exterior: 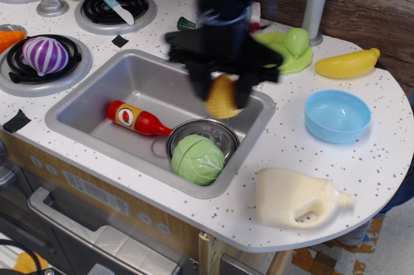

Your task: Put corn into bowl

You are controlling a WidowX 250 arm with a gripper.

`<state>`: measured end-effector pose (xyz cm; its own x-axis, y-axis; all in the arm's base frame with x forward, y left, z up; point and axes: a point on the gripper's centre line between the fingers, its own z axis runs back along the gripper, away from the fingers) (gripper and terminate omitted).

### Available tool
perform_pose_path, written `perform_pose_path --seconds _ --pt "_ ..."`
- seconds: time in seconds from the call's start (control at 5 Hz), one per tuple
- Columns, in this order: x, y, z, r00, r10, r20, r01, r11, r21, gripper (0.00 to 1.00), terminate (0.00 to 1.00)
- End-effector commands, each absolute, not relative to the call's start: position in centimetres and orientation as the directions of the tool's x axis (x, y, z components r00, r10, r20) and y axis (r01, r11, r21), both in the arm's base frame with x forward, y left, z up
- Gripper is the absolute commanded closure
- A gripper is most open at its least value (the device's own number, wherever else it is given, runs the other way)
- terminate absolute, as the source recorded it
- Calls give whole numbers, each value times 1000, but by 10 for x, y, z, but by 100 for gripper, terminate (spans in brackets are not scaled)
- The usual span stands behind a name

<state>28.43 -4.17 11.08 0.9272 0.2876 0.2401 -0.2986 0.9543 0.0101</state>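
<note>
My black gripper (223, 97) is shut on the corn (222, 96), a stubby yellow ribbed piece. It hangs in the air above the right end of the sink (129, 81), motion-blurred. The light-blue bowl (337, 115) stands on the counter to the right of the sink, apart from the gripper and with nothing in it. The arm hides the faucet behind it.
A green cabbage (198, 158) sits in a metal pot (223, 131) in the sink beside a red bottle (136, 118). A cream jug (297, 197) lies at the front right. A yellow banana (347, 64) and a green plate (279, 55) with a pear lie behind the bowl.
</note>
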Motion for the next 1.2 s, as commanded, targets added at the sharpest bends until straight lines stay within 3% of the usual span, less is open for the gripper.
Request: perform_pose_path --seconds 0.0,0.4,0.8,1.0 --pt "333 -89 134 902 342 265 -347 937 -28 100 0" --pt "376 -106 124 892 327 313 -324 944 -62 100 0" --pt "390 -106 106 897 303 321 -274 952 -134 100 0" --pt "389 -105 103 899 298 321 -265 953 -143 0 100"
